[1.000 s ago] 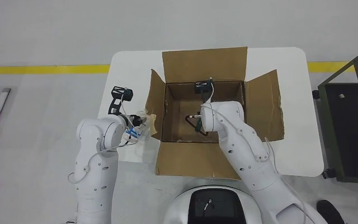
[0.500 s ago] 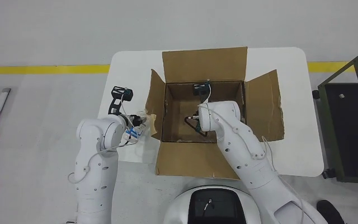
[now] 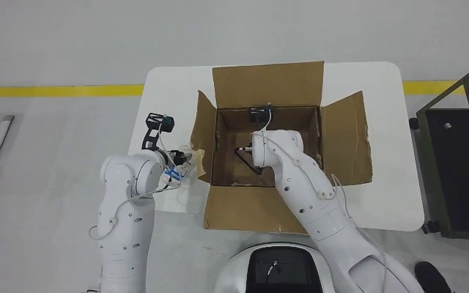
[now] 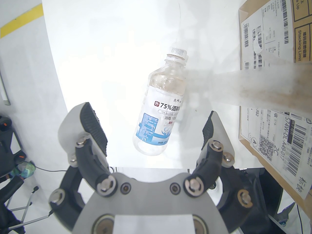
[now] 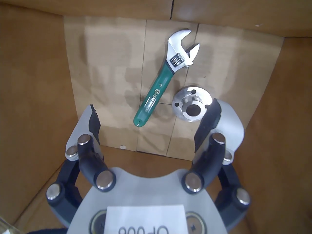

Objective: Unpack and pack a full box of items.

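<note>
The cardboard box (image 3: 338,139) stands mid-bench, its flaps spread toward both side edges. The left gripper (image 4: 151,118), jaws wide, hovers over a clear, blue-labelled bottle (image 4: 160,103) lying on the bench by the left flap. The right gripper (image 5: 154,112), also wide, hangs inside the box above a green-handled wrench (image 5: 156,93) and a steel flange (image 5: 192,103).

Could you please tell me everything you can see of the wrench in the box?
The wrench is an adjustable one, with a shiny metal head, a knurled adjusting screw and a green coated handle with small white print. Its mouth stands open. It lies flat on the floor of the box, beside a round metal flange and apart from it. Only the floor touches it; the open right tool hangs above it.
</note>
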You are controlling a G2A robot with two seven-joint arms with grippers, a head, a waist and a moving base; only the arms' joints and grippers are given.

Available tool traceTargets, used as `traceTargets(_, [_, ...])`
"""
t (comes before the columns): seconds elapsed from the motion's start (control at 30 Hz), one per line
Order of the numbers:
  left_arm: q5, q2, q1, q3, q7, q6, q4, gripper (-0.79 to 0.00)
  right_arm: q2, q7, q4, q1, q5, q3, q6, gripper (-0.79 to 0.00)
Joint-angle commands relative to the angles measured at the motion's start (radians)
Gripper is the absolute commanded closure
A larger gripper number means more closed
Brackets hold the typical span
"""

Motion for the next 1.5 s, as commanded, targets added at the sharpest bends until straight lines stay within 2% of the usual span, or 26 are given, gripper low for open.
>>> traceTargets(0.0, [0.0, 0.0, 0.0, 0.0, 0.0, 0.0, 0.0, -0.785, -0.019, -0.011, 0.036, 0.017, -0.021, 0.014, 0.012, -0.785])
traceTargets(0.33, [0.0, 0.0, 0.0, 0.0, 0.0, 0.0, 0.0, -0.785, -0.122, -0.011, 0.128, 0.049, -0.159, 0.107, 0.012, -0.785])
traceTargets(0.37, [0.0, 0.0, 0.0, 0.0, 0.0, 0.0, 0.0, -0.785, -0.131, -0.006, 0.126, 0.048, -0.178, 0.121, 0.006, -0.739])
traceTargets(0.43, [0.0, 0.0, 0.0, 0.0, 0.0, 0.0, 0.0, -0.785, -0.142, 0.011, 0.122, 0.046, -0.214, 0.147, -0.011, -0.785])
traceTargets(0.57, [0.0, 0.0, 0.0, 0.0, 0.0, 0.0, 0.0, -0.785, -0.145, 0.045, 0.11, 0.042, -0.238, 0.187, -0.045, -0.785])
traceTargets(0.97, [0.0, 0.0, 0.0, 0.0, 0.0, 0.0, 0.0, -0.785, -0.135, 0.022, 0.115, 0.037, -0.224, 0.176, -0.054, -0.785])
traceTargets(1.13, [0.0, 0.0, 0.0, 0.0, 0.0, 0.0, 0.0, -0.785, -0.132, 0.024, 0.117, 0.034, -0.223, 0.149, -0.024, -0.785])
traceTargets(1.17, [0.0, 0.0, 0.0, 0.0, 0.0, 0.0, 0.0, -0.785, -0.132, 0.021, 0.122, 0.035, -0.222, 0.151, -0.021, -0.677])
traceTargets(1.2, [0.0, 0.0, 0.0, 0.0, 0.0, 0.0, 0.0, -0.785, -0.133, 0.019, 0.128, 0.037, -0.221, 0.153, -0.019, -0.613])
traceTargets(1.27, [0.0, 0.0, 0.0, 0.0, 0.0, 0.0, 0.0, -0.785, -0.135, 0.015, 0.144, 0.043, -0.221, 0.155, -0.016, -0.342])
traceTargets(1.47, [0.0, 0.0, 0.0, 0.0, 0.0, 0.0, 0.0, -0.785, -0.141, -0.005, 0.188, 0.059, -0.2, 0.173, 0.005, -0.339])
